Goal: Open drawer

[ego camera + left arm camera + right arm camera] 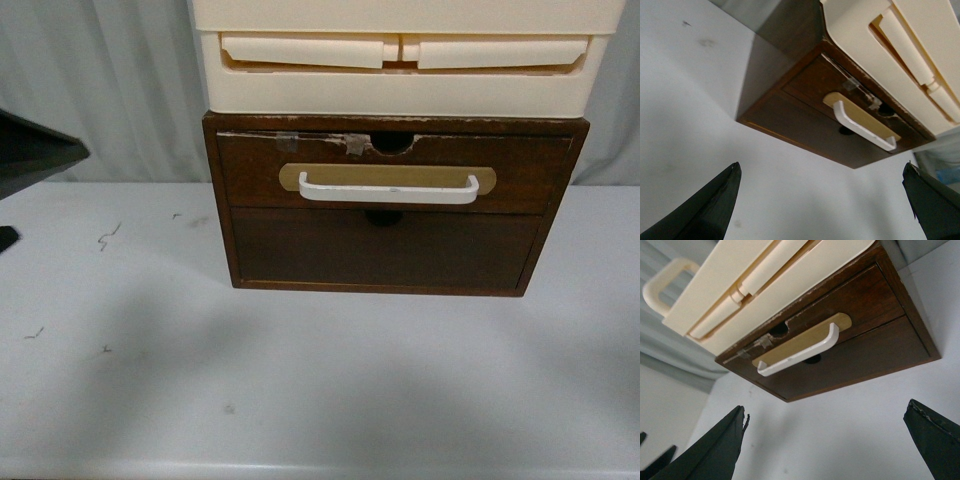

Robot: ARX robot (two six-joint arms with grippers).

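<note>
A wide dark brown wooden drawer (255, 172) is pictured shut, its front flush in a small wooden cabinet (400, 125) set at the far middle of a white worktop (320, 390). A white bar handle (388, 191) is mounted on a tan oval plate (480, 177) at the middle of the drawer front. A semicircular notch (392, 143) and tape scraps (354, 145) are seen on its top edge. A plain dark panel (385, 252) without a handle is fitted directly below it, and cream plastic drawers (400, 60) are stacked on the cabinet's top. The left gripper (822, 167) is held on the near side, well apart from the cabinet, its dark fingers (710, 210) spread wide with nothing between them. The right gripper (827, 407) is likewise kept clear of the handle, its fingers (715, 452) also spread wide and empty. Bare worktop is seen between both grippers and the drawer.
</note>
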